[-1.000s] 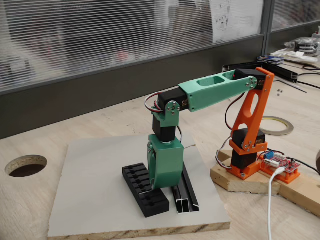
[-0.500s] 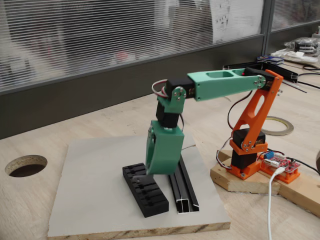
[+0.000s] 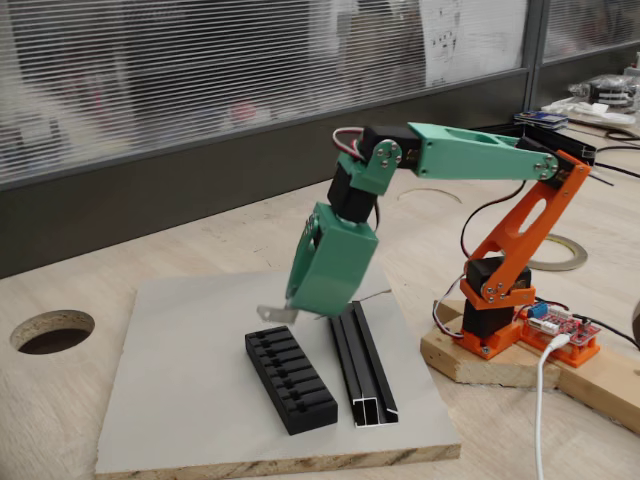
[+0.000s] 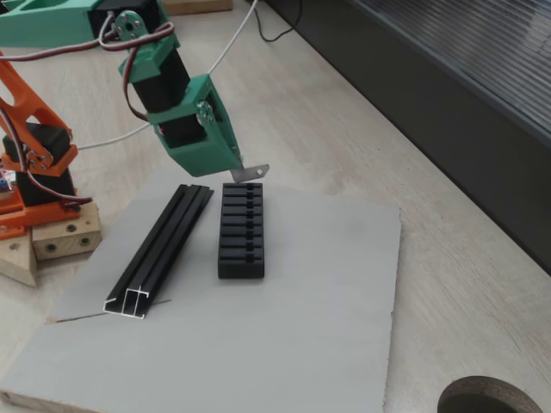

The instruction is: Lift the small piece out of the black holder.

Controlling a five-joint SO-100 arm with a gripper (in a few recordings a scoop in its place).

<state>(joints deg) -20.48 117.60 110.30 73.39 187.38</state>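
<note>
The gripper hangs tilted above the far end of the black holder, and its green shell hides the fingertips in both fixed views, so the gap between them cannot be read directly. A small piece of thin grey-silver metal juts out from the gripper's lower tip, clear of the holder and in the air just above its end slot; the gripper is closed on it. In the other fixed view the small piece shows as a flat strip with a slight bend, sticking out sideways over the top of the holder; its inner end is covered by the gripper, so its full shape is hard to make out.

The holder is a matte black plastic block, rectangular, with a row of slots cut across its top. Those slots look empty. Just beside it, lying at an angle to it, is a long narrow black rail with channels along its length and a bright silver cut end facing the camera. Both rest on a smooth grey board with a raw chipboard edge, which lies on a pale wooden bench.

The arm has green printed links and an orange base, fixed on a wooden block. A round hole is cut in the bench, and the frame crops it in one fixed view.
</note>
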